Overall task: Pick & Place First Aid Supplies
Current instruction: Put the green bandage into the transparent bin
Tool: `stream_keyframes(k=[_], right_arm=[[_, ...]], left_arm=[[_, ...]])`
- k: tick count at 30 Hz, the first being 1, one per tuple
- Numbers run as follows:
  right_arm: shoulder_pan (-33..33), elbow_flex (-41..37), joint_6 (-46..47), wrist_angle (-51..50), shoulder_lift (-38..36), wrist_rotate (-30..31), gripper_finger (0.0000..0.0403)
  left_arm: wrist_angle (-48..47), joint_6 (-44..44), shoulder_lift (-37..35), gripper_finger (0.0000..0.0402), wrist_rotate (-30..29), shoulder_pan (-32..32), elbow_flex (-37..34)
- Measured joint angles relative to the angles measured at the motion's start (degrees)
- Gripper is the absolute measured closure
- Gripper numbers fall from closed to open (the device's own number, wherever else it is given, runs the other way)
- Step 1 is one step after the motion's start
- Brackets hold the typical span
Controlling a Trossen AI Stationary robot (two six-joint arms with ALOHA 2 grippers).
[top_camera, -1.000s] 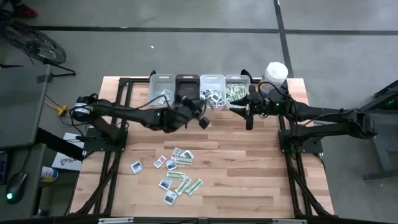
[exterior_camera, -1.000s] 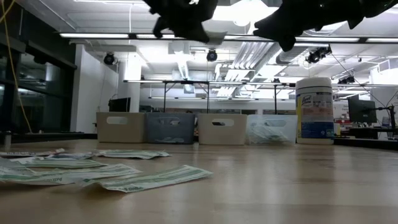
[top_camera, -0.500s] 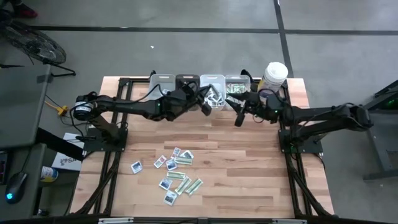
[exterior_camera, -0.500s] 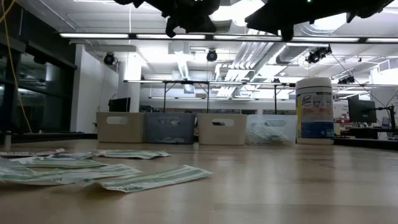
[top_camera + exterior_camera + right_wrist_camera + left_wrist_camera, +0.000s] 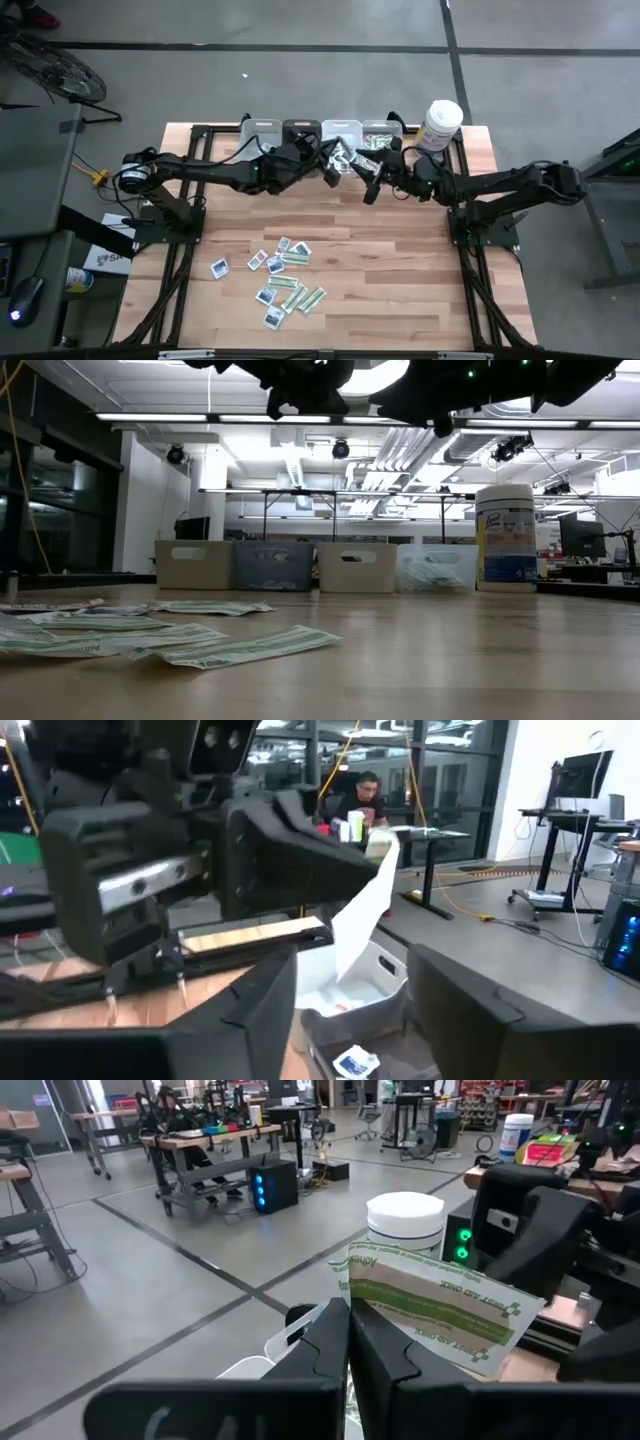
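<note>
High view: my left gripper (image 5: 328, 168) sits over the row of bins (image 5: 302, 132) at the far edge of the table (image 5: 400, 270), clenched on a green-and-white packet (image 5: 342, 158) that sticks out past its tips. My right gripper (image 5: 370, 190) is just beside it on the near side, and from above I cannot tell how its fingers stand. The loose packets (image 5: 283, 278) lie in a cluster well in front of both grippers, toward the table's near edge. Risk: the two wrists are close enough to knock together if either swings sideways. Low view: both arms hang dark above the bins (image 5: 358, 567), with the white canister (image 5: 505, 537) off to the side; the loose packets (image 5: 245, 647) lie flat in the foreground. Height over the bins reads as generous, so a drop from here could flutter and miss. Left wrist view: the packet (image 5: 435, 1308) is pinched at one end only between my closed fingers (image 5: 330, 1342), most of it cantilevered out, the canister (image 5: 405, 1220) beyond. Judgement: a thin paper strip held at one end may cling to a finger on release, or fall into the wrong bin. Right wrist view: my right fingers (image 5: 262, 995) stand apart, empty, facing the left gripper (image 5: 330, 865) and its hanging packet (image 5: 362, 915). Closing carelessly could tear or crumple it.
</note>
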Motion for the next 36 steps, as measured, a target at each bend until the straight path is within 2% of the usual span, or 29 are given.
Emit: stream_keyframes(k=[5,10,16,24,32,36], right_arm=[[-0.04,0.02,0.35,1.43,0.13,1.51,0.0179],[-0.04,0.02,0.37,1.43,0.13,2.24,0.0178],[-0.04,0.02,0.34,1.43,0.13,2.27,0.0209],[-0.23,0.04,0.30,1.28,0.13,5.96,0.0265],[-1.78,0.04,0.44,0.90,0.13,2.67,0.0306],[-1.96,0.04,0.41,0.89,0.13,0.66,0.0340]], left_arm=[[0.09,0.14,0.00,0.0401,1.17,0.00,0.00],[0.08,0.14,0.00,0.0401,2.35,0.00,0.00],[0.08,0.14,0.02,0.0401,3.04,0.00,0.00],[0.31,0.14,0.02,0.0401,6.03,0.00,0.00],[0.76,0.12,0.02,0.0401,9.03,0.00,0.00],[0.74,0.13,0.04,0.0401,9.22,0.00,0.00]])
